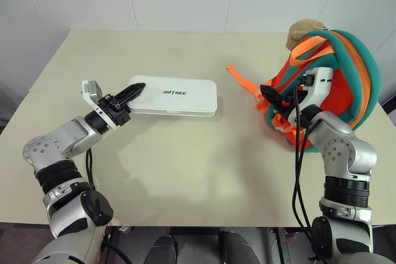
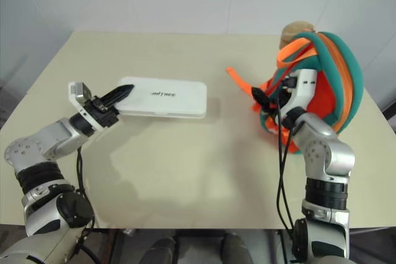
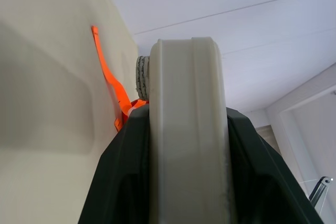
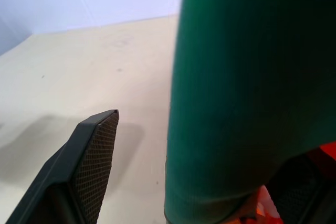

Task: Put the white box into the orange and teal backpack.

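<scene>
The white box [image 1: 176, 96] is held level above the table, left of centre, lettering up. My left gripper [image 1: 133, 91] is shut on its left end; in the left wrist view the box's edge [image 3: 186, 129] stands between the two black fingers [image 3: 121, 182]. The orange and teal backpack [image 1: 346, 85] stands at the right side of the table. My right gripper [image 1: 270, 96] is open at the backpack's left side. In the right wrist view a teal padded part [image 4: 236, 87] lies between the jaws, with a gap left beside one finger [image 4: 89, 161].
A tan plush toy [image 1: 303, 31] sits on top of the backpack. A loose orange webbing strap [image 1: 240, 77] trails on the beige table [image 1: 185, 171] between box and backpack. White walls close behind the table's far edge.
</scene>
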`<state>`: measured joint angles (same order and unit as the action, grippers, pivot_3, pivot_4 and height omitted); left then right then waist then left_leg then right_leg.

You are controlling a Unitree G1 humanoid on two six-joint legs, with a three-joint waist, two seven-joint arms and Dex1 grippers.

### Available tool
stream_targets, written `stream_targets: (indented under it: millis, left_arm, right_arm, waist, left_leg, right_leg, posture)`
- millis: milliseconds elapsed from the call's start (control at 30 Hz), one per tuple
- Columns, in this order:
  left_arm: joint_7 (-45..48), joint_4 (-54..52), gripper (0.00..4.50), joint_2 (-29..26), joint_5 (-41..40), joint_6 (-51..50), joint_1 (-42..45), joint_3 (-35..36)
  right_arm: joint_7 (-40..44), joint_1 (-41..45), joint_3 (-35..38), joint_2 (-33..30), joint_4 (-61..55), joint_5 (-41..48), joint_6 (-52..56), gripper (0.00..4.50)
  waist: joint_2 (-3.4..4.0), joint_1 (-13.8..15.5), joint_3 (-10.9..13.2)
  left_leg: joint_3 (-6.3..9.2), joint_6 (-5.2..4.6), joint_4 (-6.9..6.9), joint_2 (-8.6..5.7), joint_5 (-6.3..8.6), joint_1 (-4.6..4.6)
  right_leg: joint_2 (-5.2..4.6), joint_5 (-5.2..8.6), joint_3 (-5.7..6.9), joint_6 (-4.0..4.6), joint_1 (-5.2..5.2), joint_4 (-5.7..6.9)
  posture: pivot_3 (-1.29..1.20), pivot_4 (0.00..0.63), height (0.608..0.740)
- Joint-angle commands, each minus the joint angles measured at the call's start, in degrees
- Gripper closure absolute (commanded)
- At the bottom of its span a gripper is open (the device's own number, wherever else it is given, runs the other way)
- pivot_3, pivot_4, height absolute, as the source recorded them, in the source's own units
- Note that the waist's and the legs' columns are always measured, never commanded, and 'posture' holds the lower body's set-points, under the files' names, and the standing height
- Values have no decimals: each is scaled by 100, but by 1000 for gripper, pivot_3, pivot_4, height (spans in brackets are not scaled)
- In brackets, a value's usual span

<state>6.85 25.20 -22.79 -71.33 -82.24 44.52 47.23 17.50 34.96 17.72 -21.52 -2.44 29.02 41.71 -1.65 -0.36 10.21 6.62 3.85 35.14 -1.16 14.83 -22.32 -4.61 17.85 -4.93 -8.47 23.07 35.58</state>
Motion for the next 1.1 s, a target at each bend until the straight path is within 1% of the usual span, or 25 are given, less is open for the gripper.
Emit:
stream_targets:
  millis: [33, 100, 200, 267, 300, 333, 433, 600, 700, 833, 933, 1100]
  left_arm:
    - [-25, -238, 3124, -38, -309, 82, -26, 50]
    - [-59, -268, 3124, -22, -364, 103, -57, 29]
    - [-115, -289, 3124, -10, -438, 133, -78, -5]
    - [-148, -298, 3124, -13, -489, 150, -98, -19]
    - [-170, -301, 3124, -15, -522, 159, -107, -21]
    - [-190, -307, 3124, -19, -555, 165, -118, -23]
    - [-281, -303, 3124, -24, -673, 199, -129, -16]
    - [-523, -195, 3124, -74, -937, 300, -111, 36]
    - [-626, -162, 3124, -150, -1066, 430, -105, 67]
    - [-792, -185, 3124, -157, -1221, 620, -138, 48]
    - [-905, -174, 3124, -252, -1401, 678, -161, 54]
    - [-1113, -281, 3124, -493, -1836, 644, -294, 28]
  right_arm:
    - [-292, 175, 114, 137, -9, -12, -186, 1284]
    - [-357, 203, 114, 187, -1, -6, -210, 2046]
    - [-361, 203, 70, 252, -46, 18, -214, 3052]
    - [-355, 198, 42, 295, -91, 43, -212, 3595]
    - [-342, 206, 29, 319, -107, 54, -219, 3766]
    - [-319, 214, 14, 343, -124, 67, -226, 3844]
    - [-105, 216, -99, 347, -193, 141, -208, 3845]
    - [737, 106, -568, 136, -551, 522, 137, 3845]
    - [1560, 135, -952, -197, -830, 929, 568, 3845]
    - [2452, 202, -1236, -695, -1003, 1273, 889, 3845]
    - [3209, 280, -1463, -1162, -1010, 1376, 965, 3845]
    - [4225, 500, -1680, -1827, -741, 1394, 994, 3845]
  waist:
    - [0, -1, 0]
    - [0, -6, 0]
    - [0, -5, 0]
    - [0, -15, 0]
    - [-1, -25, 0]
    - [-1, -35, 0]
    - [-1, -66, 0]
    - [-1, -154, 0]
    - [-1, -164, -1]
    - [-5, -155, -3]
    - [-6, -139, -3]
    - [-8, -131, -2]
  left_leg:
    - [0, 0, 0, 0, 0, 0]
    - [-6, 0, 0, 1, 0, 0]
    - [-16, 0, 0, 1, 0, 0]
    - [-18, 0, 0, 1, 0, 0]
    - [-19, -1, 0, 2, 0, 0]
    - [-20, -1, 0, 2, 0, -1]
    - [-21, -1, -1, 2, 1, -1]
    - [-28, -2, -2, 5, 2, -1]
    - [-37, -2, -6, 9, 2, -1]
    - [-44, -3, -5, 12, 6, -1]
    - [-47, -4, -3, 12, 10, -2]
    - [-53, -4, -3, 15, 14, -4]
  right_leg:
    - [0, 0, 0, 0, 2, 2]
    - [0, 0, 0, 0, 8, 3]
    - [-3, 0, 1, 0, 16, 4]
    - [-3, 0, 1, 0, 16, 4]
    - [-3, 0, 0, 0, 17, 6]
    - [-3, 0, 1, 0, 19, 7]
    - [-4, 0, 1, 0, 20, 12]
    - [-4, 0, 0, 0, 27, 17]
    - [-4, 0, 1, 0, 35, 20]
    - [-4, 0, 1, 0, 37, 16]
    - [-4, 0, 1, 0, 36, 9]
    - [-3, 0, 1, 0, 40, 4]
  posture:
    - [0, 150, 740]
    - [0, 150, 740]
    - [0, 150, 740]
    - [0, 150, 740]
    - [0, 150, 740]
    - [0, 150, 740]
    - [0, 150, 740]
    - [0, 150, 740]
    - [0, 150, 740]
    - [0, 150, 740]
    - [0, 150, 740]
    - [0, 150, 740]
